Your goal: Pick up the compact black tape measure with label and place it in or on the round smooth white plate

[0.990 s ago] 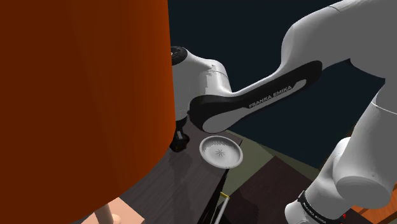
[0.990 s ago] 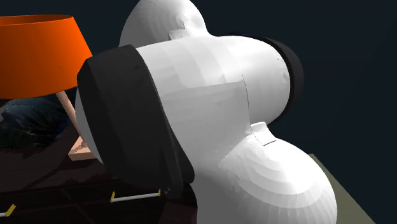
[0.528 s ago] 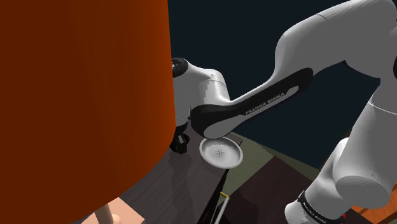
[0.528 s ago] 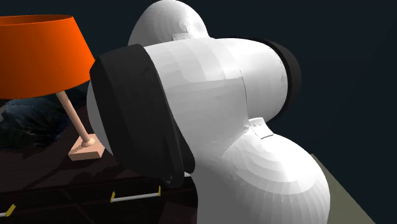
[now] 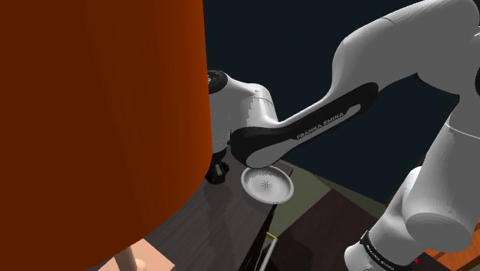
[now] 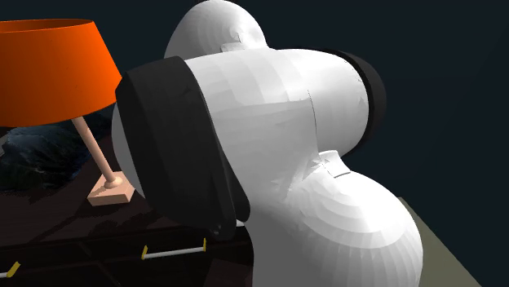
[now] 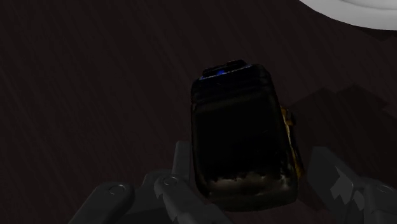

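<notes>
The black tape measure (image 7: 245, 143) lies on the dark tabletop (image 7: 95, 83), a small blue mark at its far end and a yellowish edge on one side. My gripper (image 7: 251, 175) is low over it, one finger (image 7: 183, 168) against one side and the other finger (image 7: 326, 170) a little off the other side, so it stands open around it. The white plate's rim (image 7: 356, 9) shows just beyond the tape measure. In the shoulder view the plate (image 5: 268, 183) sits on the table, with the gripper (image 5: 218, 171) just to its left, half hidden by the lampshade.
A big orange lampshade (image 5: 100, 115) blocks the shoulder view's left half. In the second exterior view the lamp (image 6: 49, 69) stands on its base (image 6: 110, 192) behind the arm's bulky white joint (image 6: 269, 155). A drawer handle (image 6: 173, 251) shows below.
The arm dropped lower over the plate's edge between one second and half a second ago. Since then it has held still.
</notes>
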Controlling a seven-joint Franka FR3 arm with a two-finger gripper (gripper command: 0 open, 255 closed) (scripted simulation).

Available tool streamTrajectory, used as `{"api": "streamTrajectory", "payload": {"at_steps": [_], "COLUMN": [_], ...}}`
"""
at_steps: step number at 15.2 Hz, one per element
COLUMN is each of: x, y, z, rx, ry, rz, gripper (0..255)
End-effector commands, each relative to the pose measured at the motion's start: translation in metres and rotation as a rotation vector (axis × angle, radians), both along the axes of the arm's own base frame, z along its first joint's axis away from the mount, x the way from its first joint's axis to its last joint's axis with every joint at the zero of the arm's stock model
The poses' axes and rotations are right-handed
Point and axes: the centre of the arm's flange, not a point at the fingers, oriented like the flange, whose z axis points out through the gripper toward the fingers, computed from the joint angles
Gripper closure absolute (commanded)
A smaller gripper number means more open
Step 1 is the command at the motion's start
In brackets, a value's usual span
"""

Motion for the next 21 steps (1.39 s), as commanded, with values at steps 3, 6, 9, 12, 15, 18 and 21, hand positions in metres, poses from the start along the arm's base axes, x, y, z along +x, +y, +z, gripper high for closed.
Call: {"api": "streamTrajectory", "payload": {"at_steps": [3, 6, 9, 12, 15, 18, 21], "x": [0.0, 0.0, 0.0, 0.0, 0.0, 0.0, 0.0], "y": [0.0, 0.0, 0.0, 0.0, 0.0, 0.0, 0.0], "z": [-0.001, -0.001, 0.01, 0.026, 0.042, 0.057, 0.073], "rx": [-0.001, -0.001, -0.001, -0.001, -0.001, -0.001, -0.001], "ry": [0.001, 0.001, 0.001, 0.001, 0.001, 0.001, 0.001], "rz": [-0.001, -0.001, 0.0, 0.0, 0.0, 0.0, 0.0], "gripper": [255, 255, 255, 255, 255, 255, 255]}}
